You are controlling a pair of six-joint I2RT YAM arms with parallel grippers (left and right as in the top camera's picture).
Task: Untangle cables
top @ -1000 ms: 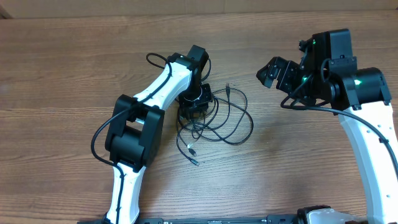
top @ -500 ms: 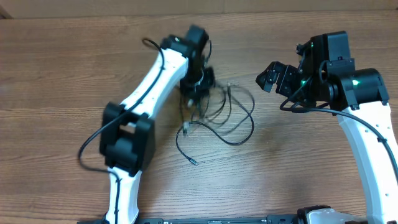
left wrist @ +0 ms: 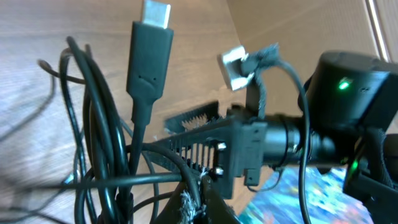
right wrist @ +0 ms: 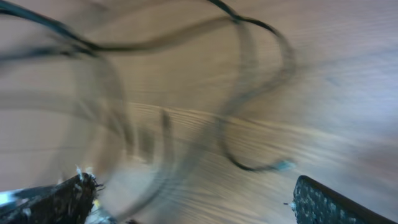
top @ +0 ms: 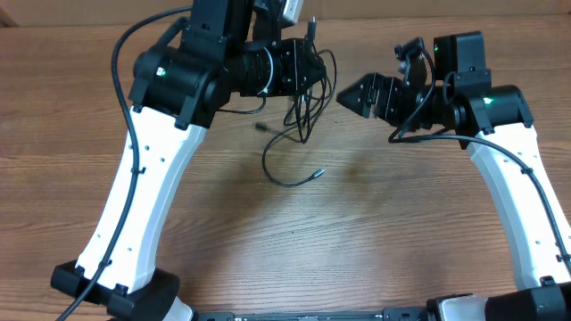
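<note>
My left gripper (top: 317,68) is raised above the table's far side and shut on the black cables (top: 302,125). They hang from it in tangled loops, and one strand trails down to a plug (top: 314,173) on the wood. In the left wrist view the jaws (left wrist: 200,198) pinch a strand of the bundle (left wrist: 93,124), and a USB-C plug (left wrist: 149,56) sticks upward. My right gripper (top: 350,96) stands open just right of the hanging loops, pointing at them. Its view is blurred: cable loops (right wrist: 273,37) lie ahead of its spread fingers (right wrist: 336,202), with nothing between them.
The wooden table (top: 401,232) spreads under both arms. A small plug end (top: 260,126) hangs near the left arm's white link (top: 143,187). The right arm's own thick black wire (top: 428,138) loops beside its wrist.
The left arm has lifted the cable bundle off the table and carried it toward the far edge. The right gripper has swung left, closer to the hanging loops, and stays open.
</note>
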